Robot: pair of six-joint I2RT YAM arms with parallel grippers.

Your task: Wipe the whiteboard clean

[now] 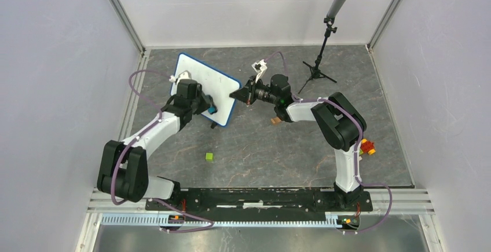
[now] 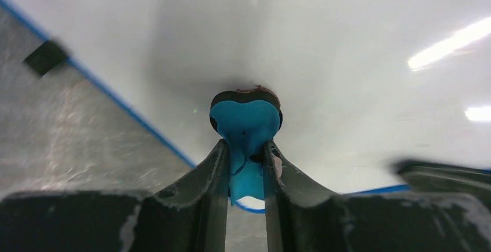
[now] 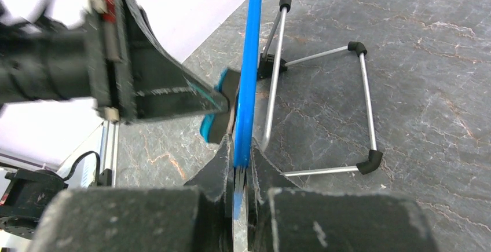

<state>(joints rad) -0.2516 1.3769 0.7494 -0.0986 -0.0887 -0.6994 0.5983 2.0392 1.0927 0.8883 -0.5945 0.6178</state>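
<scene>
The whiteboard [image 1: 200, 81], white with a thin blue frame, stands tilted at the back left of the table. My left gripper [image 1: 209, 109] is shut on a blue eraser [image 2: 246, 119], whose dark pad presses against the board's white face [image 2: 324, 43]. No handwriting shows around the eraser. My right gripper [image 1: 236, 95] is shut on the board's right blue edge [image 3: 250, 61], with one finger on each side [image 3: 240, 159]. In the right wrist view the eraser [image 3: 211, 126] and the left fingers [image 3: 168, 98] sit on the far side of that edge.
The board's wire stand with black feet [image 3: 362, 90] rests on the table behind it. A microphone on a tripod [image 1: 327, 29] stands at the back right. A green cube [image 1: 209, 156], a brown block [image 1: 275, 121] and red-orange bricks [image 1: 367, 146] lie on the grey table.
</scene>
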